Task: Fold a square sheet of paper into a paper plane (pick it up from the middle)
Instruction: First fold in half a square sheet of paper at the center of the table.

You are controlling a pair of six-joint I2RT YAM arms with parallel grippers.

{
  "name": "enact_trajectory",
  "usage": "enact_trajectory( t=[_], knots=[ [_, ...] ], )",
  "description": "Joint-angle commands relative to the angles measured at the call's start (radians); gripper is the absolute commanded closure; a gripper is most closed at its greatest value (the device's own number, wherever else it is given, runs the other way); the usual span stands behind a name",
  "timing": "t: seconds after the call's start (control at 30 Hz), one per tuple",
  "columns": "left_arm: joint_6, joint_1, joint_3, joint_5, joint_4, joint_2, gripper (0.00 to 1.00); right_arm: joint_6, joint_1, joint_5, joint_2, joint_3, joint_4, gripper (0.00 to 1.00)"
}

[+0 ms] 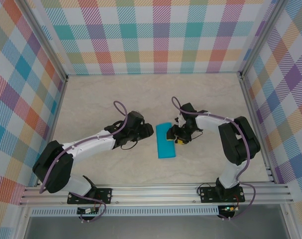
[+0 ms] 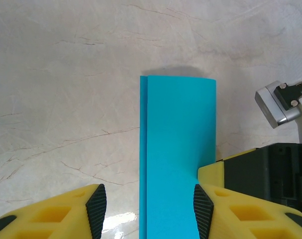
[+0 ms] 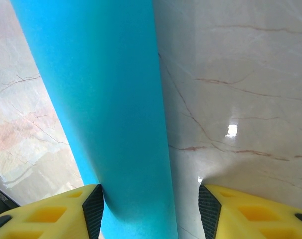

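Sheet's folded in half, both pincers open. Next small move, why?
Probably lower the right pincer and press along the folded edge of the square sheet of paper: that edge looks rounded, not creased flat, and the two layers sit slightly offset at the opposite edge. The left pincer is open, holding nothing.

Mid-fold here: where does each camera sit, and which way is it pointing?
Top external: above, behind the bases, looking down on the table, both arms in frame.
Left wrist: looks down past the left gripper at the paper.
Right wrist: close over the paper, right gripper at bottom.
All three share the paper.
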Motion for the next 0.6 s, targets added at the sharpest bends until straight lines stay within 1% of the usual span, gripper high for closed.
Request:
enact_trajectory(
  t=[0.0, 0.2, 0.57],
  knots=[
    [0.017, -0.013, -0.005, -0.006, -0.02, 0.017, 0.48, 0.014, 0.01, 0.069, 0.031, 0.01, -0.04, 0.42],
    [0.018, -0.014, -0.006, -0.004, -0.015, 0.018, 0.48, 0.046, 0.02, 0.118, 0.042, 0.014, -0.057, 0.41],
    [0.024, -0.013, -0.013, -0.023, -0.029, -0.008, 0.48, 0.043, 0.043, 0.189, 0.09, 0.053, -0.118, 0.41]
  ],
)
